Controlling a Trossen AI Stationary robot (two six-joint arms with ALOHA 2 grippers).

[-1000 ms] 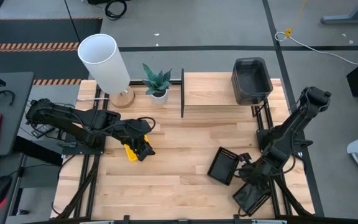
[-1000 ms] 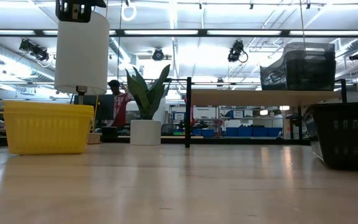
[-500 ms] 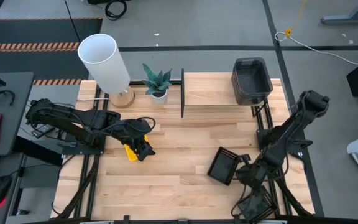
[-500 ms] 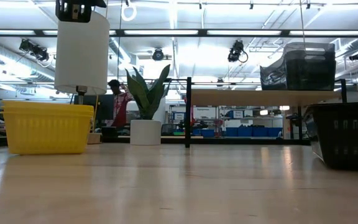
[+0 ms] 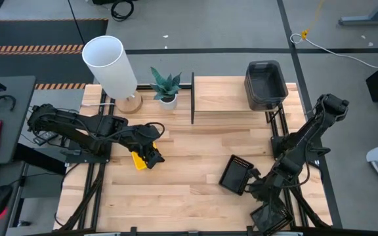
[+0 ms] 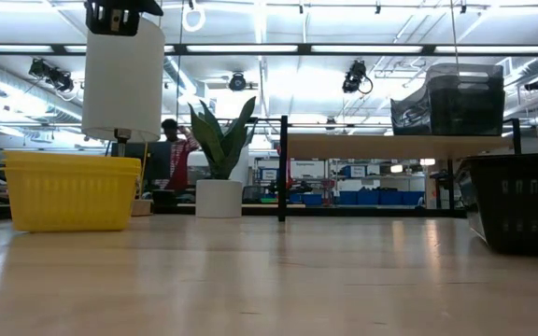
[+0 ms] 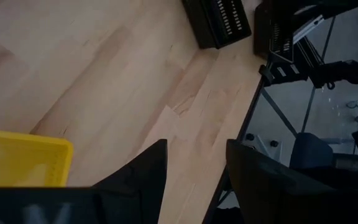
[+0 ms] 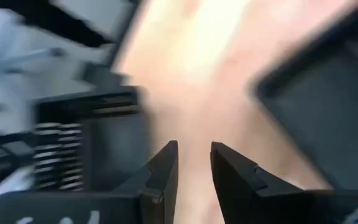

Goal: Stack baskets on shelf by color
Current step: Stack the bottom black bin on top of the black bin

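A yellow basket (image 5: 136, 160) stands on the table at the left; it also shows in the low view (image 6: 63, 191). My left gripper (image 5: 152, 157) is open just right of it, and the basket (image 7: 17, 158) lies beside its fingers, not between them. A black mesh basket (image 5: 235, 174) lies on the table at the right, and a second black basket (image 5: 272, 215) sits at the near right corner. My right gripper (image 5: 260, 191) hovers open between the two. A dark grey basket (image 5: 266, 84) stands on the wooden shelf (image 5: 228, 99).
A white lamp (image 5: 110, 65) and a potted plant (image 5: 167, 86) stand at the far left, beside the shelf's black side frame (image 5: 193, 98). Bare tabletop (image 5: 189, 157) lies between the two arms. A person shows far behind the table (image 6: 176, 154).
My right gripper has moved toward the table's near edge. The black basket at the near right corner has shifted a little toward that edge too.
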